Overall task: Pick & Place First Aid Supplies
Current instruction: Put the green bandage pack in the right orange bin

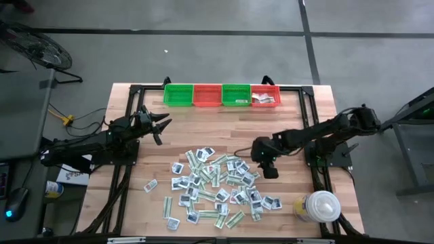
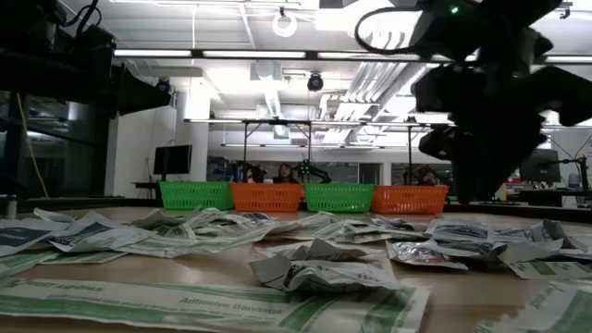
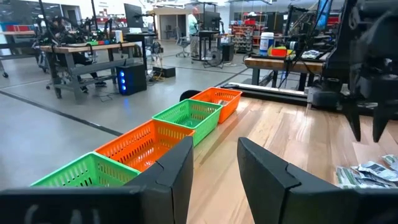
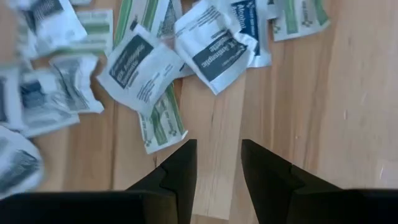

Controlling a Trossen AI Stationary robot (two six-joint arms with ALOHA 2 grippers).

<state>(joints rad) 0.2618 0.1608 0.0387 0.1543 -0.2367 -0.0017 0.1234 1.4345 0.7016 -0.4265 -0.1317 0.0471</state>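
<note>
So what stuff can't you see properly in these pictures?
- High view: the words on the packets are too small to read.
- High view: what lies inside the right red basket is too small to name.
- Low view: the right gripper is only a dark shape.
- Right wrist view: the packets at the edge are blurred.

Baskets at far edge, left to right: green (image 1: 178, 95), red-orange (image 1: 207, 95), green (image 1: 236, 95), red-orange (image 1: 265, 97). Packets (image 1: 213, 184): white squares with dark printed blocks; pale strips with green stripes. Table (image 1: 312, 146): light wood planks. Arms black.
</note>
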